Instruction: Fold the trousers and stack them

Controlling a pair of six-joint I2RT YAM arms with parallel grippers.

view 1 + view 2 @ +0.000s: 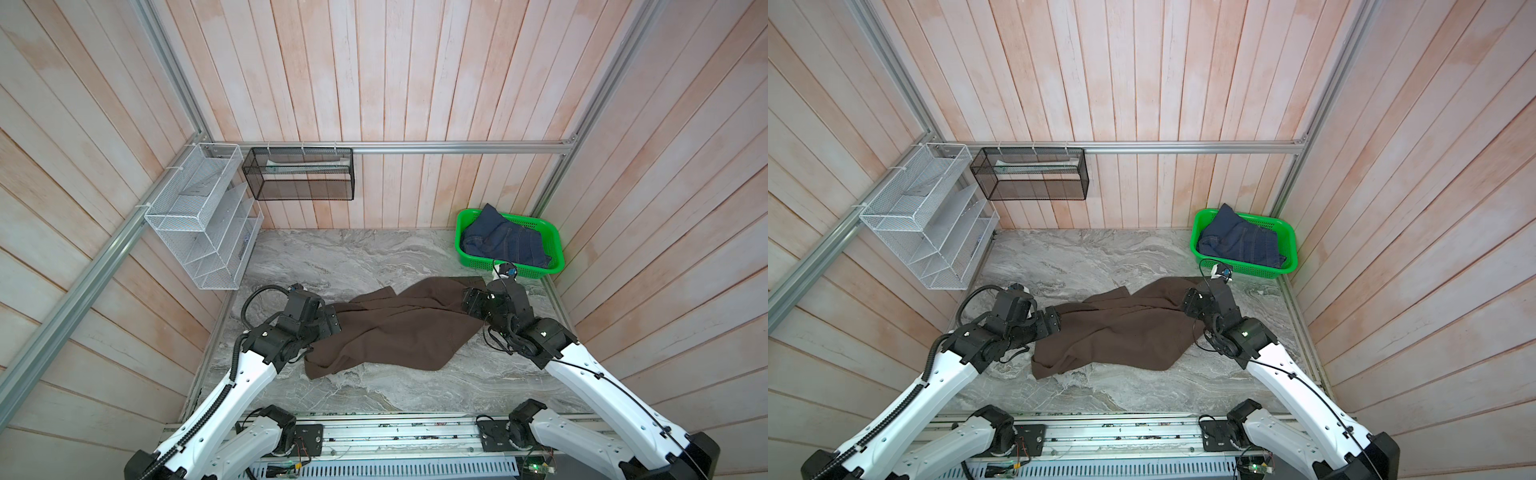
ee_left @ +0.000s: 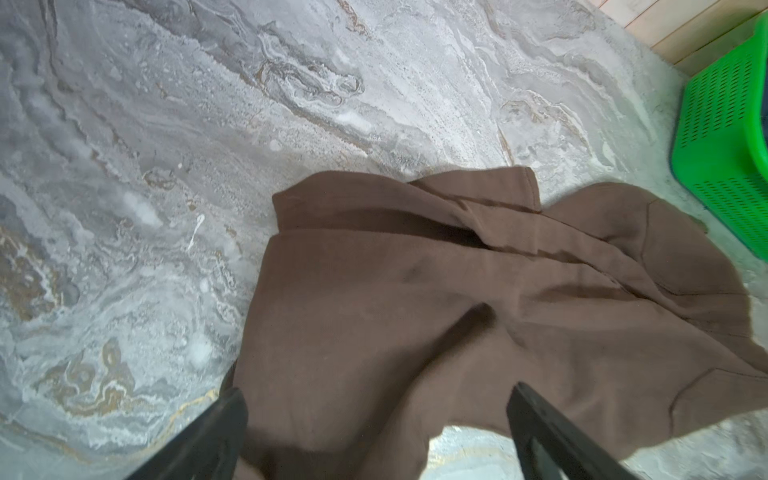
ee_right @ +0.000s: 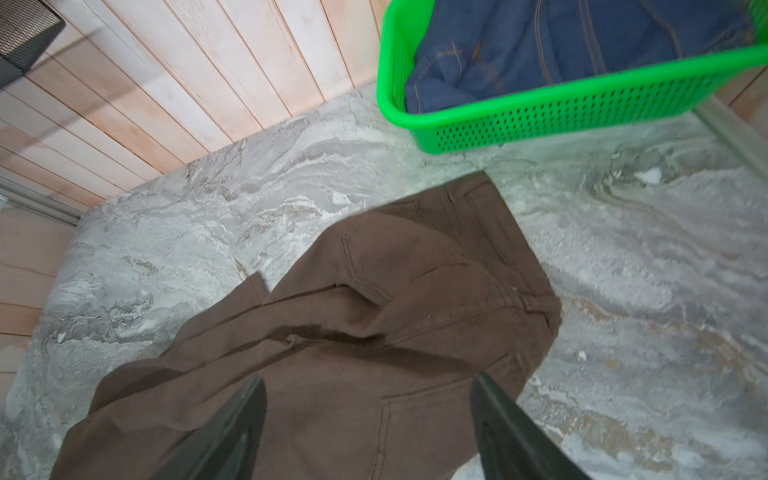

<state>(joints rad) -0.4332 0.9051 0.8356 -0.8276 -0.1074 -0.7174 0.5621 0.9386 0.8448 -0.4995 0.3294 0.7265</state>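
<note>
Trousers (image 1: 395, 328) crumpled mid tabletop (image 1: 332, 257), long axis roughly 8-to-2 o'clock in both top views. Left jaws wide apart, gripping nothing, over leg end at 8. Right jaws apart, empty, over waist end at 2. Each arm nearest own end

In both top views the left arm (image 1: 291, 328) covers the trousers (image 1: 395, 328) at their 9 o'clock end, and the right arm (image 1: 507, 307) covers their 3 o'clock end. In the left wrist view the edge cuts off the green basket (image 2: 723, 124).
</note>
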